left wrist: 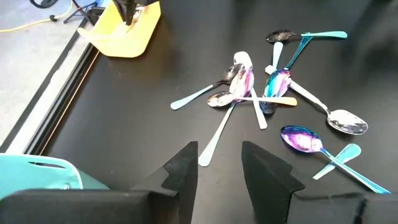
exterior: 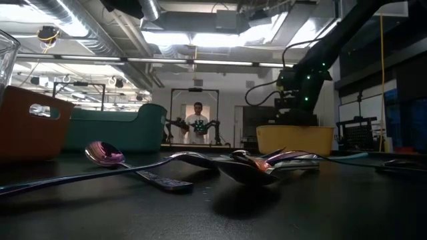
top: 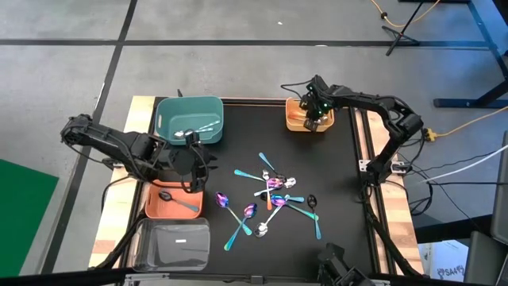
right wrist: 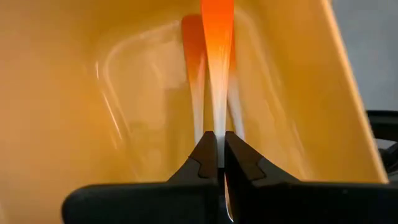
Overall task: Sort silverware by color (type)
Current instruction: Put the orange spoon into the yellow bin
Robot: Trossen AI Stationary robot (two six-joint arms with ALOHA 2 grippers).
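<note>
Right gripper (right wrist: 217,146) pinches an orange spoon (right wrist: 216,37) over my yellow bin (top: 295,119), left gripper (left wrist: 217,163) waits open, a dozen-odd spoons (top: 274,195) remain unsorted.

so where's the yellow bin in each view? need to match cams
High view: yellow bin at the mat's far right corner, right gripper over it.
Low view: right of centre in the background, right arm above it.
Left wrist view: at the far edge of the mat.
Right wrist view: its inside fills the picture, behind an orange spoon handle pinched in the fingers.
Shared landmark: the spoon pile.
</note>
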